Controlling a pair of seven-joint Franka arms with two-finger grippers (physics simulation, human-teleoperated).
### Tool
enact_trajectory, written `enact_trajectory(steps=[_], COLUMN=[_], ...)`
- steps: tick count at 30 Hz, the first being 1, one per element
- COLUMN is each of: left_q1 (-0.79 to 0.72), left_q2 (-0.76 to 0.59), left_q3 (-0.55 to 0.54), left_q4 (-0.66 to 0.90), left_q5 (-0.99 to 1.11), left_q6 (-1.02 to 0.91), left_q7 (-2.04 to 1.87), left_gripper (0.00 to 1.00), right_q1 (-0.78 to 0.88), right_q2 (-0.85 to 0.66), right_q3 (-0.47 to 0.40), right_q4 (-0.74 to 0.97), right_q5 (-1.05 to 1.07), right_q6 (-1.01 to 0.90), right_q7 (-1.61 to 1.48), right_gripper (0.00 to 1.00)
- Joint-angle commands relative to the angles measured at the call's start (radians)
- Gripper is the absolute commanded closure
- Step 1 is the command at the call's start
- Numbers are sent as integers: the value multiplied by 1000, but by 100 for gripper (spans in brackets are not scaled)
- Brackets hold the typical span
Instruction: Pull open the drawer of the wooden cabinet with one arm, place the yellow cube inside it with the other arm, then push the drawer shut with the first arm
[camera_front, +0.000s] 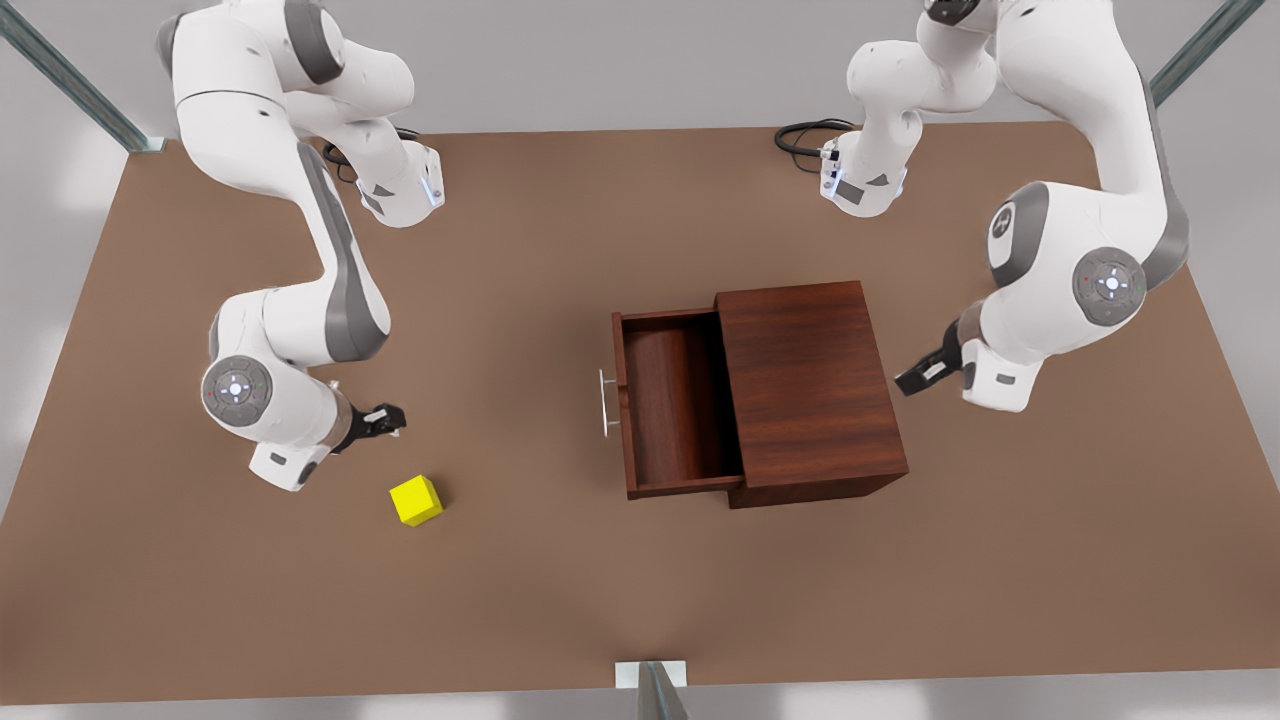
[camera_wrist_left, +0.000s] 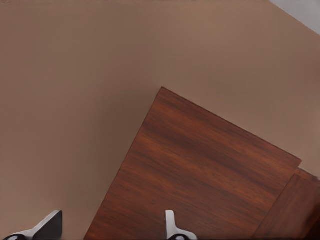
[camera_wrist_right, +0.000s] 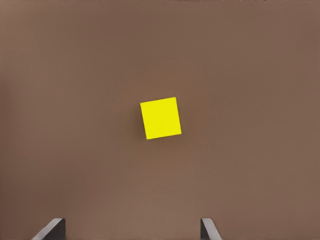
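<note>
The right gripper (camera_front: 392, 420), on the arm at the front view's left, is hovering above the table near the yellow cube (camera_front: 416, 500) with its two fingers spread wide and nothing between them; in the right wrist view those fingertips (camera_wrist_right: 50, 229) are framing the cube (camera_wrist_right: 160, 118) from above, the cube lying ahead of them and turned slightly askew to the line between them. The left gripper (camera_front: 925, 372), on the arm at the front view's right, is hanging just beside the far side of the wooden cabinet (camera_front: 805, 380), also parted and holding nothing; its wrist view is looking down on the cabinet's flat top (camera_wrist_left: 200, 175) with both fingertips (camera_wrist_left: 172, 227) showing apart. The drawer (camera_front: 672, 405) is standing pulled well out toward the front view's left, its silver handle (camera_front: 606, 402) leading and its inside bare, so the opening step is looking done and the pick of the cube is looking like the step in hand. The cube is sitting alone on the brown table (camera_front: 640, 590), well apart from the drawer. It is reading as a small, rigid, light block with plain flat faces, probably smooth enough to slip under a glancing pinch, so the sound hold is likely across two opposite side faces, fingers squared to them after a small wrist turn, closing low and centred. The drawer, by contrast, is likely sliding stiffly on its runners and wanting a straight push on its front.
</note>
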Motion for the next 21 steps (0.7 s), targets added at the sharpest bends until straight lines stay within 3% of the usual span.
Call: enact_trajectory(steps=[1,3,12,21], left_q1=[-3,-4,17,35], left_q2=[0,0,-27,-26], left_q3=[-1,-6,17,35], left_q4=[22,41,50,108], left_q5=[-46,-47,24,26], left_q6=[88,89,17,15], left_q7=[697,694,605,616], left_gripper=[0,0,0,0], right_q1=[18,-8,-27,-27], right_q2=[40,60,136,164], right_q3=[-4,-4,3,5], right_q4=[29,28,-63,-81], right_q5=[-27,-23,68,66], right_q6=[73,121,409,477], right_q7=[1050,1324,1430,1471], right_gripper=[0,0,0,0])
